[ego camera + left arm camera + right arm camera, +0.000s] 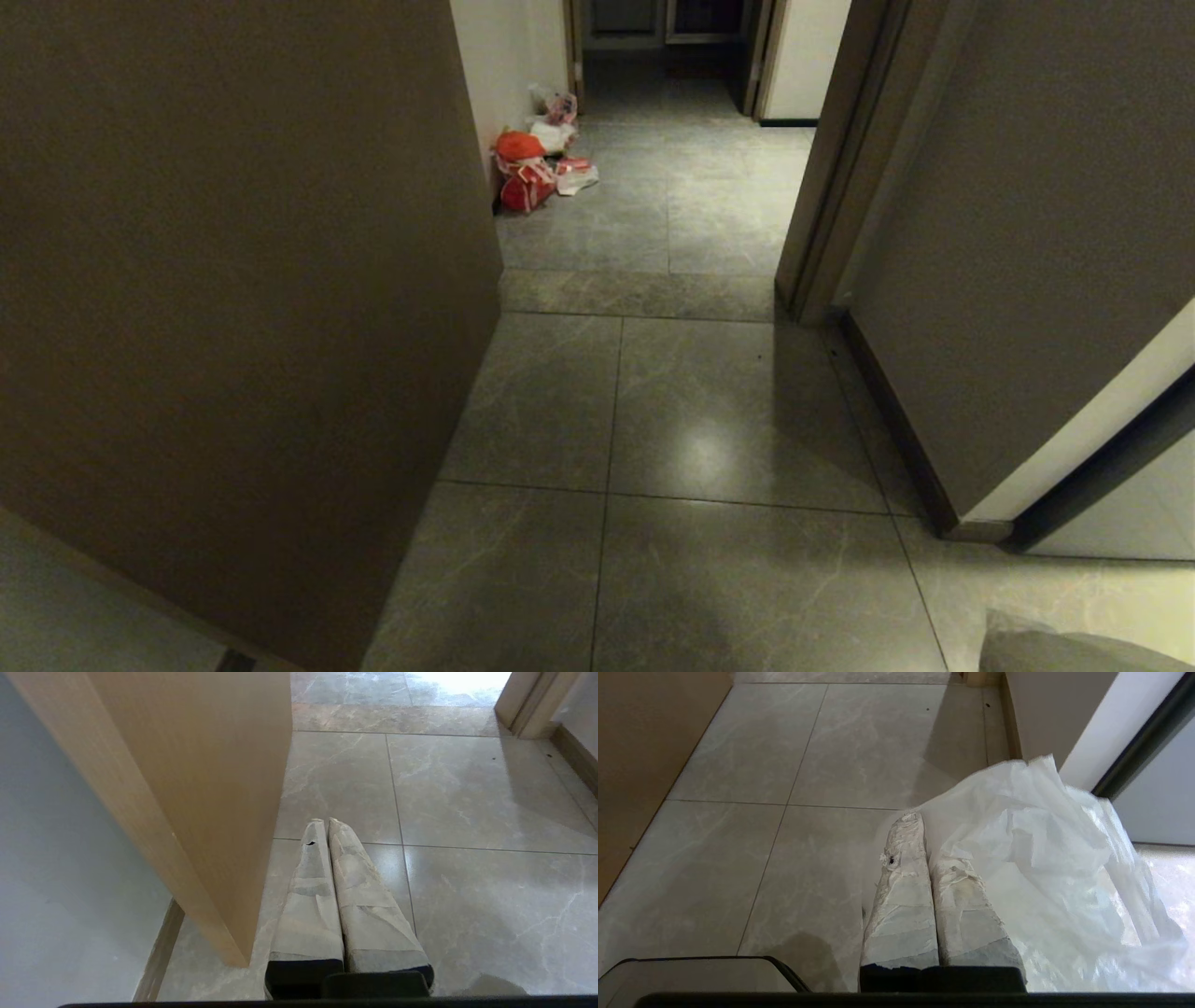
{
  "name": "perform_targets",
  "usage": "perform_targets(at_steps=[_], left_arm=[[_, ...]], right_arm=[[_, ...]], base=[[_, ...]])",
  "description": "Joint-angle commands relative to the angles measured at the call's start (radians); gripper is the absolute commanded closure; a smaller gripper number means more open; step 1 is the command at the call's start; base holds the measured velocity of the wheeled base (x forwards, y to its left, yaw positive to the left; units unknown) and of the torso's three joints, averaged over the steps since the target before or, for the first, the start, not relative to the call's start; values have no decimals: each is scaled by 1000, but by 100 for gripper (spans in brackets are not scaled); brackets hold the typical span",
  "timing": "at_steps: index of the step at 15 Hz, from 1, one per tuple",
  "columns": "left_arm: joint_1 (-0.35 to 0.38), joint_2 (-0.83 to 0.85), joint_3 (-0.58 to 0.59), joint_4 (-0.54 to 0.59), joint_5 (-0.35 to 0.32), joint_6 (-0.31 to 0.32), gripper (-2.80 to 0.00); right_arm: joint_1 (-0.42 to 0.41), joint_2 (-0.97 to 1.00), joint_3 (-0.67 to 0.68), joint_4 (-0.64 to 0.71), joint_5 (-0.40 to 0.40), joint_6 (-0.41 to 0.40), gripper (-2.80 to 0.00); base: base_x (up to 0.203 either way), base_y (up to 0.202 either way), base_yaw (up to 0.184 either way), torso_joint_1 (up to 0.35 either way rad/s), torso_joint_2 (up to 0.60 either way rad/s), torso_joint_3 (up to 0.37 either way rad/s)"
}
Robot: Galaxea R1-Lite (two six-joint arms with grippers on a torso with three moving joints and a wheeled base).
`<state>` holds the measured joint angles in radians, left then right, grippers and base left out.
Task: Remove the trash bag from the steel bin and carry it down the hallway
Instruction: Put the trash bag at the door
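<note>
The trash bag [1055, 858] is a crinkly translucent-white plastic sheet; in the right wrist view it billows beside and over one finger. My right gripper [927, 835] is shut on the trash bag, its tape-wrapped fingers pressed together above the tiles. A pale fold, probably of the same bag [1074, 649], shows at the lower right corner of the head view. My left gripper [325, 821] is shut and holds nothing, hanging over the floor beside a wooden panel edge [187, 788]. The hallway [728, 411] of grey marbled tiles runs ahead. The steel bin is out of view.
An open brown door [233, 280] stands close on the left, and a wall with a door frame [840, 159] on the right. Red-and-white bags [525, 173] lie against the left wall farther down. A grey, black-edged shape [691, 975] sits low in the right wrist view.
</note>
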<state>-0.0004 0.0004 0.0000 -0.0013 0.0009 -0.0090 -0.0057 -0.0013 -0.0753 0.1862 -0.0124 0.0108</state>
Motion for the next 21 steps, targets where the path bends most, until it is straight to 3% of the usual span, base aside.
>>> perform_targets(at_steps=[1,12,21], left_arm=[[-1,0,0,0,1,-2,0],[-1,0,0,0,1,0,0],[0,0,0,0,1,0,0]], right_arm=[[0,0,0,1,0,0,0],[0,0,0,1,0,0,0],[0,0,0,1,0,0,0]], base=[[0,0,0,0,0,0],[0,0,0,0,0,0],[1,-123,0,3,1,2]])
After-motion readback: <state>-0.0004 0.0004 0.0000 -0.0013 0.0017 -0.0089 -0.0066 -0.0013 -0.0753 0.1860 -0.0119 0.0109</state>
